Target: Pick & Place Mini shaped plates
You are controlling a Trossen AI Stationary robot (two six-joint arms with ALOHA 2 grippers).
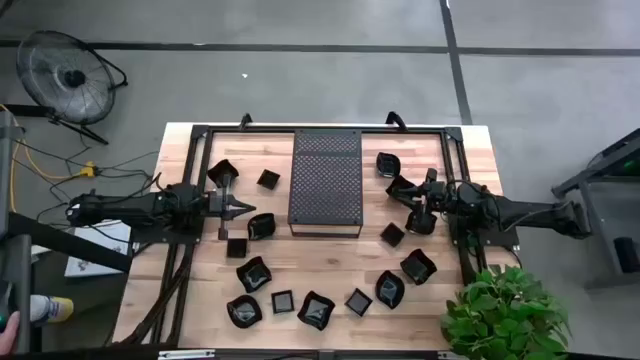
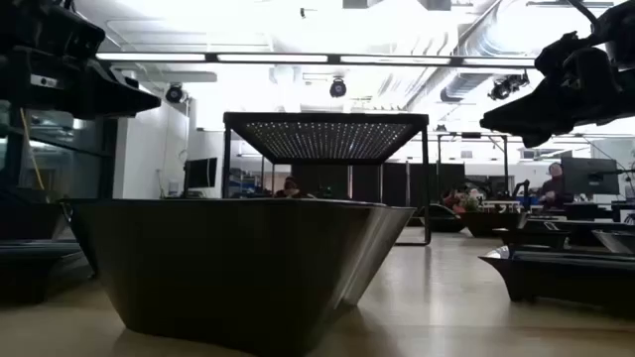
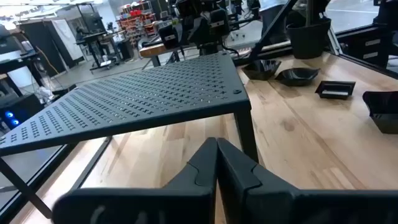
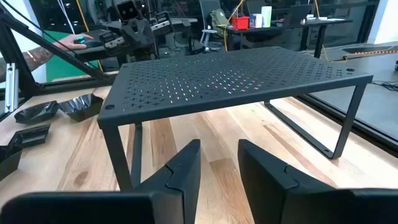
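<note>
High view: left gripper (image 1: 243,208) closed, right gripper (image 1: 408,203) seemingly parted, both flanking perforated tray (image 1: 325,180).

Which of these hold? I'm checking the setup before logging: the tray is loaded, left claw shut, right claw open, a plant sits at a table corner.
1. The perforated black metal tray carries small glossy black plates. False: its top is bare; the plates lie on the wooden table.
2. The left claw is shut. True.
3. The right claw is shut on a plate. False: it is open, holding nothing.
4. A leafy green plant sits at a table corner. True.
</note>
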